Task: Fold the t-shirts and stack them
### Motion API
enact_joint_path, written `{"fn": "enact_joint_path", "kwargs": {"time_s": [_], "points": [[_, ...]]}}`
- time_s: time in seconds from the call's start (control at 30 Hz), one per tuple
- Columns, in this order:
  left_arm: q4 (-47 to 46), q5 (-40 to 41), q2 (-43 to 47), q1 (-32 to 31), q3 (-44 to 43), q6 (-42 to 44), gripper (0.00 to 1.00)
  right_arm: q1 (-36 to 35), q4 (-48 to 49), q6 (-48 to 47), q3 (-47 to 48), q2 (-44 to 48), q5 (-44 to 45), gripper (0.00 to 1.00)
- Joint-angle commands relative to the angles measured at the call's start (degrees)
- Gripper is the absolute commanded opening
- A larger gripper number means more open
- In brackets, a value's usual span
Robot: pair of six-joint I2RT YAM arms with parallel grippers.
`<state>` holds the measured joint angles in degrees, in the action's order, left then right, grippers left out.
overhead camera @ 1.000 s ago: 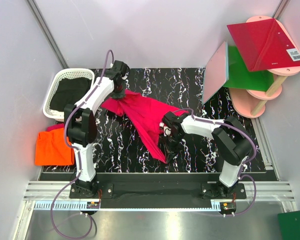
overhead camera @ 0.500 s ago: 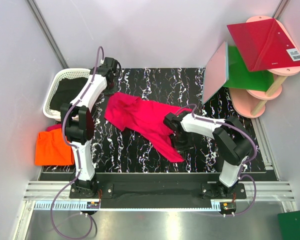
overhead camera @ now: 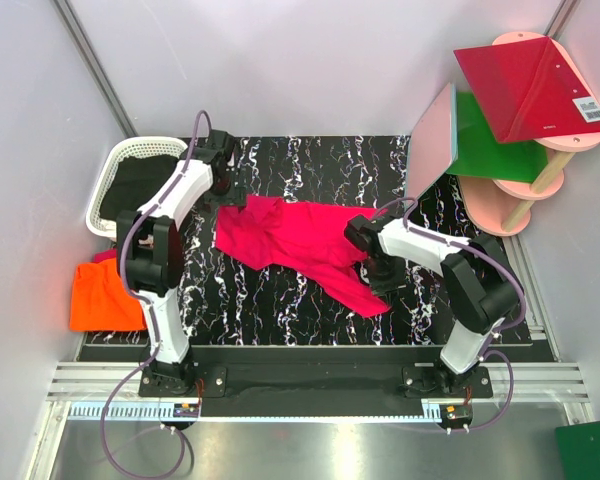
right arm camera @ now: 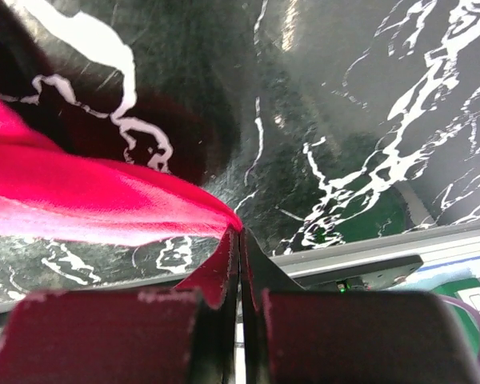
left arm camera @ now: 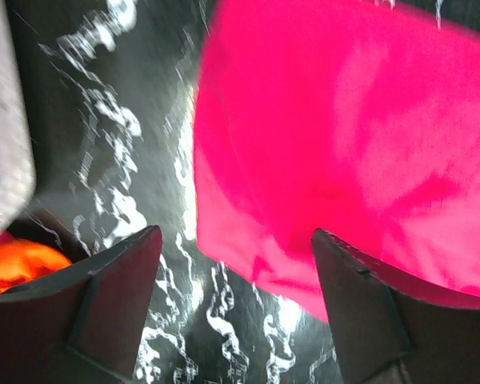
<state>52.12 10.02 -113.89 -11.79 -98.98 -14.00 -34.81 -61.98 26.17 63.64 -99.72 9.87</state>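
Nearest to my bases, the orange t-shirt [overhead camera: 108, 295] lies folded in a flat bundle just beside the left edge of the black marbled table [overhead camera: 310, 160], with a sliver of pink cloth showing at its far side. My right gripper [right arm camera: 240, 234] is low over the table on the right, its two fingers pressed together with a thin fold of the hot pink t-shirt [overhead camera: 300, 240] pinched between their tips (the cloth runs off to the left of the wrist view in a taut, glossy ridge). That shirt is unfolded and rumpled, lying mid-table on a slant from far left to near right. It is broad and creased at the left end and narrows to a tail that reaches past my right gripper toward the near edge. My left gripper [left arm camera: 236, 236] hovers over the shirt's far-left corner with its fingers spread wide and nothing between them but the cloth's edge lying on the table below. Just left of it, the white basket [overhead camera: 130, 155] holds dark cloth [overhead camera: 140, 185]. Farthest off, at the right corner, stand a red panel [overhead camera: 530, 85] and a green panel [overhead camera: 495, 140]
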Motion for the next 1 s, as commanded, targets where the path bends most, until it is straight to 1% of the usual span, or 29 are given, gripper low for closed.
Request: {"fn": "enact_joint_path", "kwargs": {"time_s": [0.0, 0.03, 0.1, 0.27, 0.37, 0.47, 0.5, 0.57, 0.6, 0.63, 0.7, 0.73, 0.8, 0.83, 0.93, 0.97], "points": [[-2.89, -6.41, 7.35, -1.21, 5.01, -1.03, 0.85, 0.0, -1.66, -0.51, 1.93, 2.07, -1.95, 0.01], [-3.16, -6.68, 7.62, -1.65, 5.81, -0.94, 0.89, -0.08, -1.4, -0.6, 2.89, 2.42, -2.83, 0.03], [-3.95, -6.85, 7.54, -3.23, 6.86, -0.68, 0.91, 0.0, -0.43, -0.51, 4.03, 3.74, -4.94, 0.04], [-4.04, -8.09, 4.2, -6.48, 5.03, -0.59, 0.91, 0.0, 0.1, -0.59, 7.64, 4.01, -6.7, 0.05], [-4.04, -7.83, 2.27, -8.77, 3.45, -1.29, 0.91, 0.0, 0.27, -1.12, 7.47, 2.78, -7.32, 0.05], [-4.04, -6.95, -0.19, -10.0, 2.13, -1.56, 0.88, 0.0, 0.71, -1.12, 6.41, 2.95, -7.75, 0.05], [-4.04, -6.77, -1.41, -10.09, 1.95, -1.64, 0.83, 0.09, 0.89, -0.95, 6.15, 3.22, -7.76, 0.05], [-3.6, -4.23, -2.48, -10.35, 1.95, -1.99, 0.77, 0.0, 0.98, -0.95, 5.89, 3.83, -7.67, 0.05], [-2.82, -2.74, -3.18, -10.44, 1.86, -2.52, 0.65, 0.0, 0.98, -0.95, 5.8, 3.92, -7.67, 0.05], [-2.72, 0.06, -3.1, -10.44, 2.03, -2.52, 0.48, 0.09, 0.98, -1.04, 5.71, 4.01, -7.58, 0.05], [-1.85, 2.97, -3.18, -10.44, 2.04, -2.7, 0.19, 0.0, 1.07, -1.12, 5.71, 4.1, -7.49, 0.05], [-1.32, 5.77, -3.27, -10.44, 1.69, -2.61, 0.0, 0.0, 1.07, -1.12, 5.54, 4.01, -7.58, 0.04], [0.79, 8.51, -3.36, -10.36, 0.37, -2.35, 0.0, 0.09, 1.24, -1.21, 5.36, 4.18, -7.58, 0.04], [1.31, 11.31, -2.93, -10.36, 0.02, -2.35, 0.0, 0.0, 1.33, -1.13, 5.18, 4.1, -7.41, 0.04], [2.2, 15.89, 0.41, -9.74, 0.1, -2.52, 0.0, 0.09, 1.51, -1.04, 4.83, 4.45, -6.97, 0.01], [2.37, 16.25, 2.51, -8.96, 0.28, -2.61, 0.0, 0.09, 1.59, -1.04, 4.74, 4.71, -7.06, 0.0]]}}
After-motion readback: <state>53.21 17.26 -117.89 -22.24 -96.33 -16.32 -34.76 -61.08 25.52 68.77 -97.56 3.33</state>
